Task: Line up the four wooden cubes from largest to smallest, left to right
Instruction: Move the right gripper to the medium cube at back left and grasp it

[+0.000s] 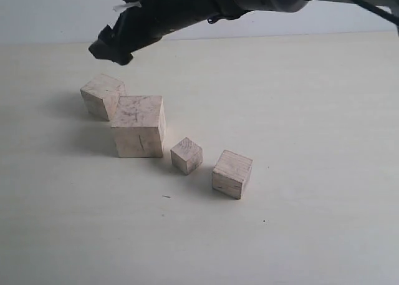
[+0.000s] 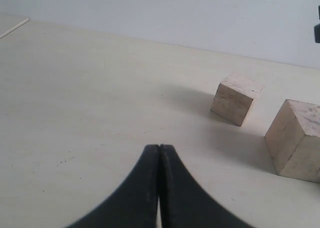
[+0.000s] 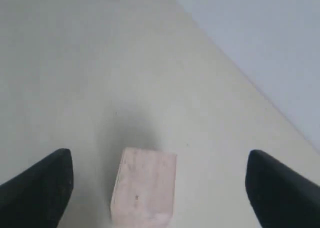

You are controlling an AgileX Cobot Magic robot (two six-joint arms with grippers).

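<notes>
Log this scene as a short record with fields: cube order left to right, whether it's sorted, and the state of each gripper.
order, left to right, exterior view: far-left cube, medium; largest cube; smallest cube; far-right cube, medium
sorted: no; largest stands second, smallest third
spacing: the two left ones overlap in view, contact unclear; the others stand apart
left gripper: shut, holding nothing
right gripper: open, reached across to the left end, above a cube, probably the far-left one, not gripping

The largest cube (image 1: 138,125) shows pale beige wood with grey-brown grain smudges on top. The second-largest cube (image 1: 103,96) behind it and the smallest cube (image 1: 186,155) and third cube (image 1: 232,173) beside it match. The counter (image 1: 312,110) is cream, the right claw (image 1: 111,48) black.
</notes>
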